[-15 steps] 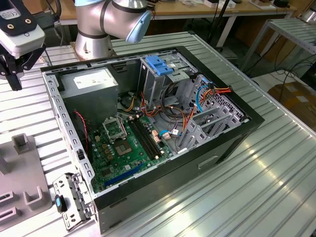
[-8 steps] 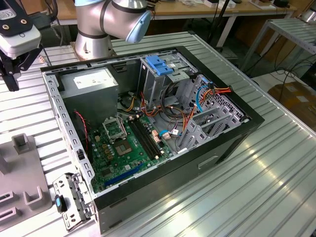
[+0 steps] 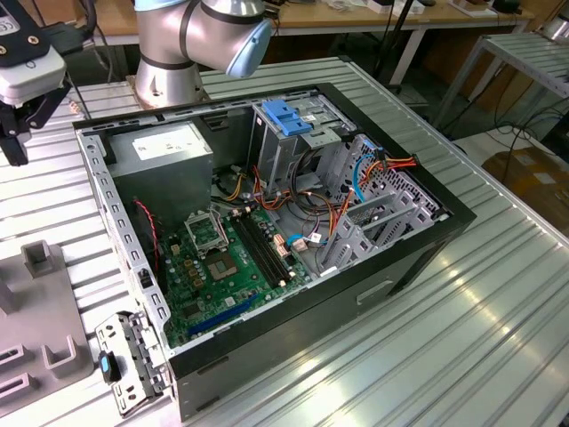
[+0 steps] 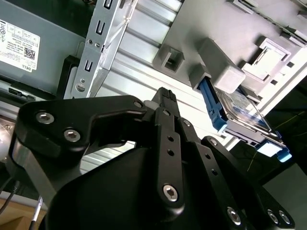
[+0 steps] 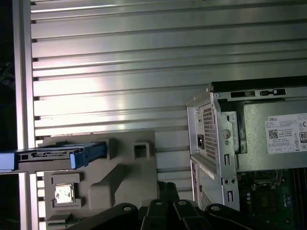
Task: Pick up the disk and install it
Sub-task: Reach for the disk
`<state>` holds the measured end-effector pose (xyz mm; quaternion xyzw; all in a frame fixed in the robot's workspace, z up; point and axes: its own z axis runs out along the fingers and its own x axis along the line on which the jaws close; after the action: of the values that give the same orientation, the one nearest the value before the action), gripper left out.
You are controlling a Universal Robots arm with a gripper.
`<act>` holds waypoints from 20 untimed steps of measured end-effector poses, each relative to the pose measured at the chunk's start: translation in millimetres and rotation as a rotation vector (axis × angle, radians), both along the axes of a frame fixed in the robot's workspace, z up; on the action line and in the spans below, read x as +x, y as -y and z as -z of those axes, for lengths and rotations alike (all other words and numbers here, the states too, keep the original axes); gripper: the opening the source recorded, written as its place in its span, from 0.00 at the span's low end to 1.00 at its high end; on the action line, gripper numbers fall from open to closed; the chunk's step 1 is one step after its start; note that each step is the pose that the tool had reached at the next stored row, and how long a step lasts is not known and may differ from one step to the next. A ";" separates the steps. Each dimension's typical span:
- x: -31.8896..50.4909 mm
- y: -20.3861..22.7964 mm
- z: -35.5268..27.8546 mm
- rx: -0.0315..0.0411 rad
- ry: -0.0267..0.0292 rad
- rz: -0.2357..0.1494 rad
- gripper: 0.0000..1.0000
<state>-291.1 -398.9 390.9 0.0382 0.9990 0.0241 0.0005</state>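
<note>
Disk (image 5: 53, 155) first: one is counted, edged in a blue plastic frame and stood on its long edge in one grey holder (image 5: 120, 182) at the edge of the bench (image 5: 120, 57). One end appears to jut out past the holder and over the bench edge. The disk is judged stiff, fairly heavy for its bulk, smooth on its metal faces and easily harmed by a knock. It would best be gripped across the two flat faces at the free end, clear of the thin blue frame, and firmly enough not to slip. The fingers (image 5: 167, 187) of the one gripper look drawn together with nothing held, above the holder and apart from the disk. Just beside the holder one open computer case (image 5: 249, 143) is set, with one blue latch (image 3: 286, 120) seen atop its drive cage (image 3: 283, 147) in the exterior view.
</note>
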 end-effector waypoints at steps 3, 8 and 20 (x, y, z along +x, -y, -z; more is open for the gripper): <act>-2.4 0.0 0.1 0.0004 -0.0007 0.000 0.10; -5.6 0.0 0.2 0.0009 -0.0017 0.000 0.10; -17.4 0.0 0.4 0.0025 -0.0041 0.000 0.10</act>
<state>-308.4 -399.0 390.5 0.0382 0.9990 0.0253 -0.0015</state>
